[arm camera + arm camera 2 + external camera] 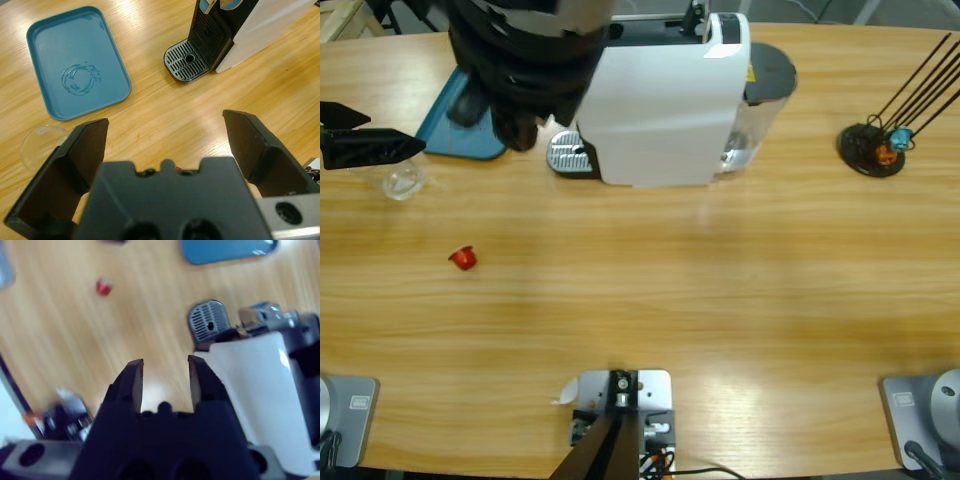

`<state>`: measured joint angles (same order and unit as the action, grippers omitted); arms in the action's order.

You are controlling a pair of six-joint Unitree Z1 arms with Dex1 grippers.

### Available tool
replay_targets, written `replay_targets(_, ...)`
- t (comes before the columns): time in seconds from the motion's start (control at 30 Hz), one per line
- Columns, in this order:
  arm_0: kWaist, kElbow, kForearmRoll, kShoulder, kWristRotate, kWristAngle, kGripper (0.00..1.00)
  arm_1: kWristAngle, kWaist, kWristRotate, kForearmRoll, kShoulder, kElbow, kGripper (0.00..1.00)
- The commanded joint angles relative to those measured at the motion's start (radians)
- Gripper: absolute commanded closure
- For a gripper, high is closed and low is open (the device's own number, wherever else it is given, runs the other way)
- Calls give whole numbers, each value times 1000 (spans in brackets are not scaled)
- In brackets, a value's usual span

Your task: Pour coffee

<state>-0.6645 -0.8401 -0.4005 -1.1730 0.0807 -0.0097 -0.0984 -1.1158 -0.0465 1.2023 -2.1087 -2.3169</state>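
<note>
No coffee is in view. A small clear glass stands on the table at the far left and looks empty; its rim shows just outside one jaw in the left wrist view. My left gripper is wide open and holds nothing. It comes in from the left edge, right beside the glass. My right gripper hangs high over the table, open with nothing between its jaws. The white coffee machine stands at the back with its round drip grate bare.
A teal tray with a wet ring mark lies left of the machine. A red capsule lies on the wood, also in the right wrist view. A large dark arm overhangs the tray. A black stand with rods is far right.
</note>
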Motion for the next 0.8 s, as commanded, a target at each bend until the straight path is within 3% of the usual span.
replay_targets(0.03, 198, 23, -41, 61, 40, 30, 54, -68, -33, 366, -172, -12, 131, 661)
replay_targets(0.1, 273, 19, -45, 86, 44, 31, 46, -68, -61, 401, -236, -5, 192, 595)
replay_targets(0.13, 315, 14, -47, 98, 46, 30, 40, -66, -85, 414, -264, -4, 218, 483)
replay_targets(0.3, 398, -4, -85, 103, 90, -8, 36, -18, -180, 411, -314, -58, 232, 395)
replay_targets(0.47, 416, -10, -103, 109, 96, -31, 36, 132, -231, 156, -254, -123, 209, 337)
replay_targets(0.57, 416, -10, -104, 110, 96, -46, 36, 167, -231, 0, -187, -141, 220, 218)
replay_targets(0.8, 416, -3, -104, 111, 94, -68, 36, 272, -144, -96, -228, -87, 317, 174)
